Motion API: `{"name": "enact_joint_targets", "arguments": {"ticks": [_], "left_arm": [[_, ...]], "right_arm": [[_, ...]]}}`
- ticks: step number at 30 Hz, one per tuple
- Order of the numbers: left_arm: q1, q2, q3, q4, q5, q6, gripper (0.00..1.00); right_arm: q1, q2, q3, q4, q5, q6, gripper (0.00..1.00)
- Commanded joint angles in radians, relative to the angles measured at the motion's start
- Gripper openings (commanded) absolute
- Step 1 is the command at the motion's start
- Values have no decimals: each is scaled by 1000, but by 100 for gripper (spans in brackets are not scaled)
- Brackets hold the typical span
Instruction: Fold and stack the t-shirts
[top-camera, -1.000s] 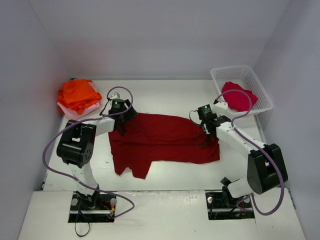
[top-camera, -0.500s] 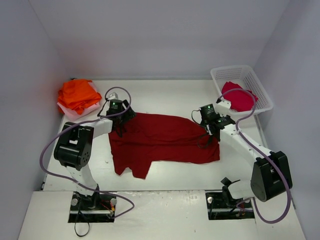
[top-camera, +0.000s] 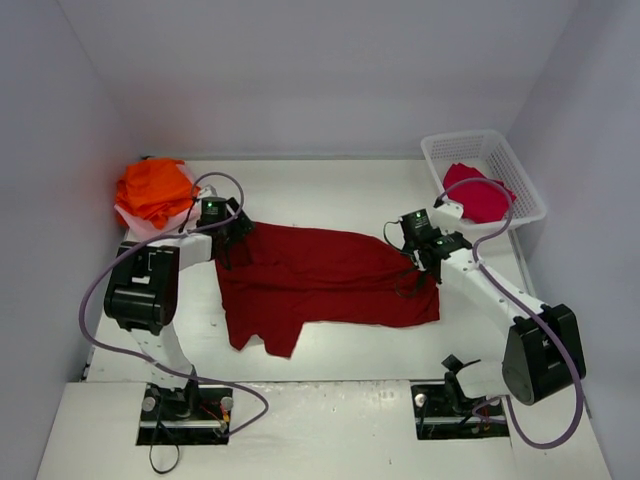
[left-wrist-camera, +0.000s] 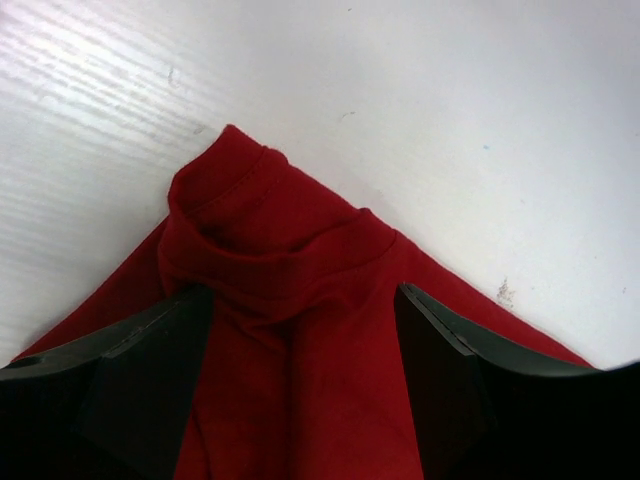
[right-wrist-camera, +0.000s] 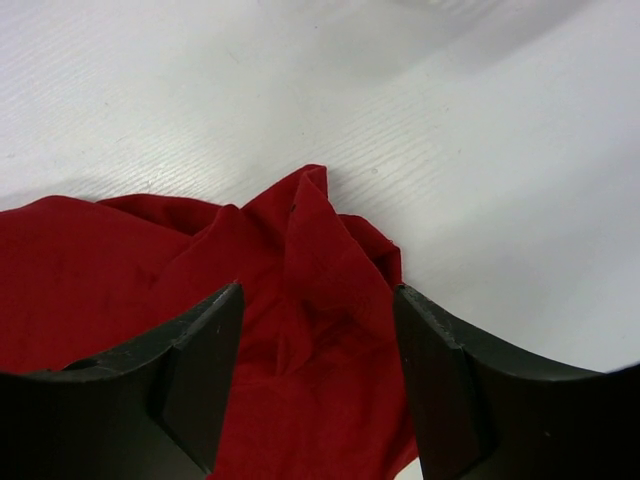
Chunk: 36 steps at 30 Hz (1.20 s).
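- Top external view, dark red t-shirt (top-camera: 320, 280): spread flat across the middle of the table (top-camera: 340, 190), collar end towards the left arm, one lower corner hanging nearer the arm bases
- Top external view, left gripper (top-camera: 226, 240): low over the shirt's upper left corner, touching the cloth
- Top external view, right gripper (top-camera: 425, 262): low over the shirt's upper right edge
- Top external view, orange t-shirts (top-camera: 152, 190): folded pile at the far left corner, lying on a pale pink t-shirt (top-camera: 135, 222) (only its edge shows)
- Top external view, crimson t-shirt (top-camera: 478, 195): crumpled inside the white basket (top-camera: 470, 138) at the far right
- Left wrist view, left gripper (left-wrist-camera: 300, 300): jaws stand wide apart, astride a raised, rolled ridge of the dark red t-shirt (left-wrist-camera: 260, 220); the ridge fills the gap between the dark fingers (left-wrist-camera: 150, 370), uncrushed; bare white table (left-wrist-camera: 450, 100) lies beyond the cloth's corner
- Right wrist view, right gripper (right-wrist-camera: 318, 292): jaws apart, nothing clamped; a pointed peak of the dark red t-shirt (right-wrist-camera: 100, 280) stands between the fingers (right-wrist-camera: 450, 400), with the rest of the cloth spreading to the left and white table (right-wrist-camera: 200, 80) beyond
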Motion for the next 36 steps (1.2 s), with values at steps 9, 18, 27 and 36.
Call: {"name": "enact_joint_targets", "arguments": {"ticks": [9, 18, 27, 36], "left_arm": [[1, 58, 128, -200, -111, 31, 70], [122, 55, 140, -350, -138, 13, 75], [139, 23, 113, -363, -141, 19, 76], [139, -37, 88, -352, -127, 31, 76]], "right_arm": [[3, -74, 20, -17, 28, 18, 58], [7, -68, 25, -17, 28, 12, 59], [6, 36, 57, 1, 28, 31, 59], [-50, 297, 170, 101, -10, -3, 57]]}}
